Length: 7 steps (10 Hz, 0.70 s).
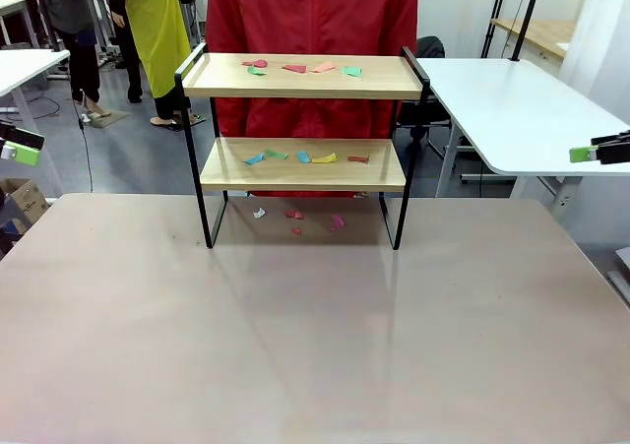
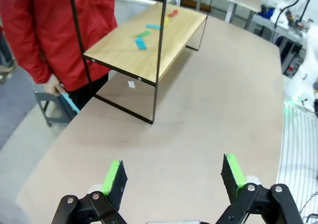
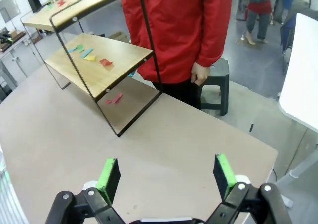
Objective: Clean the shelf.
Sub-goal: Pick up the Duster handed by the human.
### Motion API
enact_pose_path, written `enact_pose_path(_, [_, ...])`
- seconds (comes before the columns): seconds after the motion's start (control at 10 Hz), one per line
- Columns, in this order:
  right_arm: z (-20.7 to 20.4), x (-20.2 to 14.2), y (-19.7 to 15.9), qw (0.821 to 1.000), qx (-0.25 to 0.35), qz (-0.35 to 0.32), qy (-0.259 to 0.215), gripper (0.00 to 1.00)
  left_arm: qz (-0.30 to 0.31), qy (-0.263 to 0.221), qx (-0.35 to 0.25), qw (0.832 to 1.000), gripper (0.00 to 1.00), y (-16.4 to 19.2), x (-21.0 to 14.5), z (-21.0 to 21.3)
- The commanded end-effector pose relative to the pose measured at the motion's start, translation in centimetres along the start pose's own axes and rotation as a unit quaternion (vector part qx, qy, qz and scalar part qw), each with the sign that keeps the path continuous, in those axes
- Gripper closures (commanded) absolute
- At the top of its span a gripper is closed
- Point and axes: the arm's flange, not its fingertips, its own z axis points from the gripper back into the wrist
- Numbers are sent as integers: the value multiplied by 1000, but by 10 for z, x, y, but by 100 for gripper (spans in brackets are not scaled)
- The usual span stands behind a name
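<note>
Shelf (image 1: 295,91) stands out ahead of both my grippers, on the far part of the table (image 1: 315,346) and well apart from either one. My left gripper (image 2: 174,177) is released, its jaws spread wide with nothing between the green pads (image 2: 113,177), hovering above bare tabletop. From it, the shelf sits ahead and off to one side, with its nearest black leg closest to me.

My right gripper (image 3: 166,177) is released as well, jaws wide and holding nothing, and the shelf lies ahead of it toward the other side.

Scraps of coloured paper lie on both boards. A row of red, pink and green bits (image 1: 295,68) lies on the upper one, and blue, green, yellow and red bits (image 1: 305,157) on the lower one. More scraps (image 1: 295,218), white, red and pink, lie on the table under the shelf, between its legs.

Beyond the shelf from my grippers a person in a red jacket (image 1: 310,11) stands close against the table's far edge, one hand (image 3: 200,75) hanging down at their side.
</note>
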Motion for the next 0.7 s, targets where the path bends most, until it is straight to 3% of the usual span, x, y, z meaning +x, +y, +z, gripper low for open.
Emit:
enact_pose_path(0.0, [-22,-9,-49,1000,7,2,-26,0,-8,-54,-16,998,0,31,-8,3])
enact_pose_path(0.3, [-31,-23,-89,994,70,29,-83,0,-51,-106,-45,992,0,64,-30,-8])
enact_pose_path(0.6, [-30,-35,-116,988,69,75,-115,0,-95,-145,-50,984,0,84,-47,-9])
